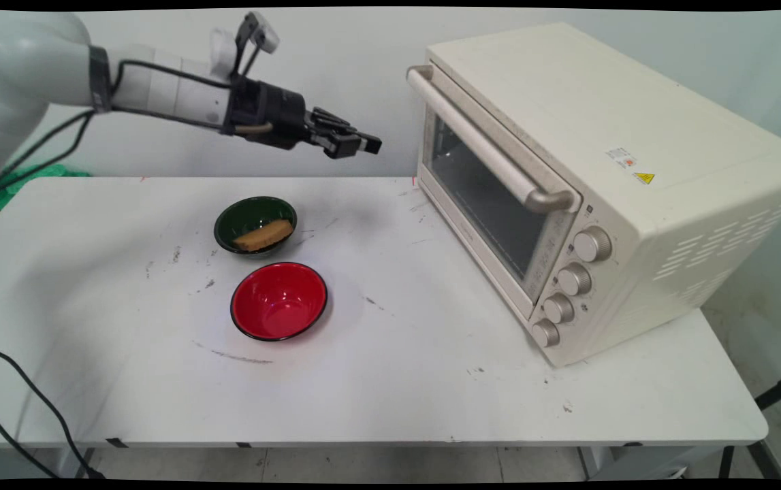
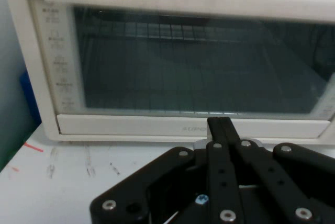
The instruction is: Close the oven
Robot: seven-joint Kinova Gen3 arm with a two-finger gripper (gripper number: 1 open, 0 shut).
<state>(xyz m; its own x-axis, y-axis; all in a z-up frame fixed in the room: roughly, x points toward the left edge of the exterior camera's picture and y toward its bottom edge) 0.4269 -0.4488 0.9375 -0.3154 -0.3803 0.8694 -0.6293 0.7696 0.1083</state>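
Gripper (image 1: pixel 363 144) is up in the air, pointing straight at the toaster oven (image 1: pixel 608 177), jaws pressed together and holding nothing as far as you can see in the hand view. Oven door (image 2: pixel 193 67) is closed, with its handle (image 1: pixel 479 146) across the top. Below sit a green bowl (image 1: pixel 255 225) with a piece of bread (image 1: pixel 264 235) in it and an empty red bowl (image 1: pixel 279 301). My worry: drive forward level and you'd hit the glass, not the handle.
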